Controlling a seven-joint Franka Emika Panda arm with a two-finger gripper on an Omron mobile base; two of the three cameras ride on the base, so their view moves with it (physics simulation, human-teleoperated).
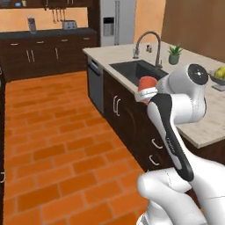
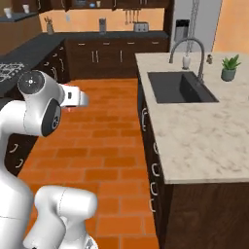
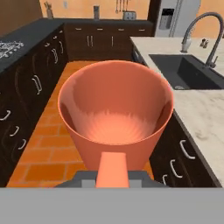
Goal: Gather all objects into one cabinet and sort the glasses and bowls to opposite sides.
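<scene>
My gripper point(image 3: 113, 174) is shut on the orange-red cup point(image 3: 116, 109), which faces the hand camera mouth-first, so I look straight into its empty inside. From the left base view the cup point(image 1: 147, 83) is held in the gripper point(image 1: 146, 90) in the air over the aisle, next to the island's sink edge. The right base view has the white hand and gripper point(image 2: 80, 99) raised over the brick floor. The dark wall cabinet is in view at the far top edge.
An island counter point(image 2: 194, 141) with a dark sink point(image 2: 179, 86), faucet point(image 2: 189, 48) and potted plant point(image 2: 229, 68) runs along the right. Dark lower cabinets point(image 3: 26, 92) line the left and back. Orange brick floor point(image 1: 48, 132) lies between. A fruit bowl point(image 1: 219, 75) sits on the island.
</scene>
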